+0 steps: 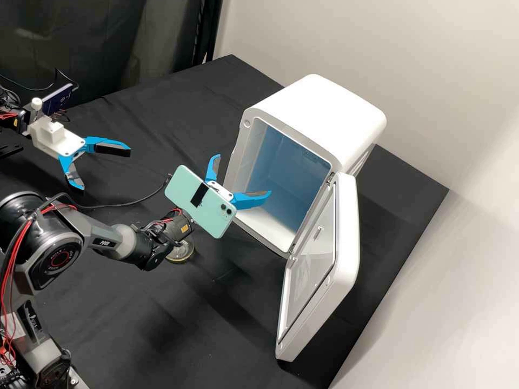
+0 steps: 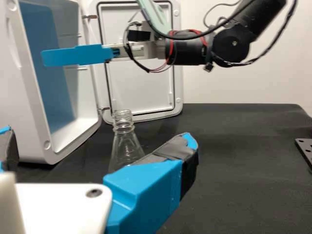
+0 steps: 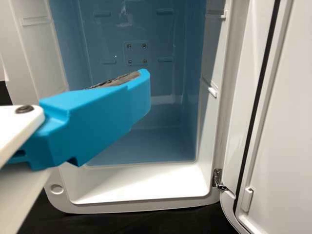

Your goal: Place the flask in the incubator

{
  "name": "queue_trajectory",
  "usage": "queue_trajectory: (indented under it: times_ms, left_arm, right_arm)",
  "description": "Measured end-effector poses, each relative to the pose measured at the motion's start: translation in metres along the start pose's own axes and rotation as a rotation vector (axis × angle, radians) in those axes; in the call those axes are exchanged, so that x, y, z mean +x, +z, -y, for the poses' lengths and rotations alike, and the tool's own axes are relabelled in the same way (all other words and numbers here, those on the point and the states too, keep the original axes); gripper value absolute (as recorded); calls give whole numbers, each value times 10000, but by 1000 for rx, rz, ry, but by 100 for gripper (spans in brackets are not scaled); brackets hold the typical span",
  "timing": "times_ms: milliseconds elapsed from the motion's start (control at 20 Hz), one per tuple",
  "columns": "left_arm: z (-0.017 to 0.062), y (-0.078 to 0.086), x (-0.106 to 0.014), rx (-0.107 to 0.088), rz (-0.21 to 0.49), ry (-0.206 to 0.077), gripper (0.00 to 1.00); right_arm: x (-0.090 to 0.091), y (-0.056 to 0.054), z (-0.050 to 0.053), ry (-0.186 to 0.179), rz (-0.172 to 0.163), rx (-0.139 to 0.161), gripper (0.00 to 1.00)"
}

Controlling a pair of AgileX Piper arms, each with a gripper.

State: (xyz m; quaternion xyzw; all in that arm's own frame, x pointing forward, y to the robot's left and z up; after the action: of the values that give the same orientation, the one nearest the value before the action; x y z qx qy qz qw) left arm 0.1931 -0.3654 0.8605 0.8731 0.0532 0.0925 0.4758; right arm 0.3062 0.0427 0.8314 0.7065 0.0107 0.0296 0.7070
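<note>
Peeking past the spread left claw [image 1: 102, 167], flask [image 2: 124, 141] half hidden, right claw [image 1: 241, 175] spread empty at incubator [image 1: 324, 108]

We have one fixed high cam off the arms, looking forward and down at a middling slant over the black bench [image 1: 162, 313], far enough back to take in the whole incubator [image 1: 324, 113] and its open door [image 1: 346, 237]. The left wrist cam sits low near the bench, well back, facing the incubator's open side past the flask [image 2: 124, 144]. The right wrist cam is right at the opening, looking straight inside. All three share the incubator mouth and door; high and left wrist also share the right arm [image 2: 234, 41]
</note>
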Motion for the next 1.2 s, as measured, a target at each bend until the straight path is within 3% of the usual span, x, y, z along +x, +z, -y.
queue_trajectory:
  times_ms: [150, 701, 852, 1052, 1202]
  left_arm:
    - [-20, -4, -7, 3, -2, 12, 100]
    - [-16, -15, -10, 0, -7, 11, 100]
    - [2, 12, -17, -2, 3, 3, 100]
    - [13, 24, -11, -4, 10, -3, 100]
    - [23, 26, -7, -5, 11, -8, 100]
  right_arm:
    - [0, 0, 0, 0, 0, 0, 100]
    - [-62, 26, 30, 3, -4, 1, 100]
    - [-186, 37, 46, 8, -10, 2, 100]
    - [-388, 59, -5, 59, -39, -3, 100]
    - [-547, 82, -33, 76, -69, -27, 100]
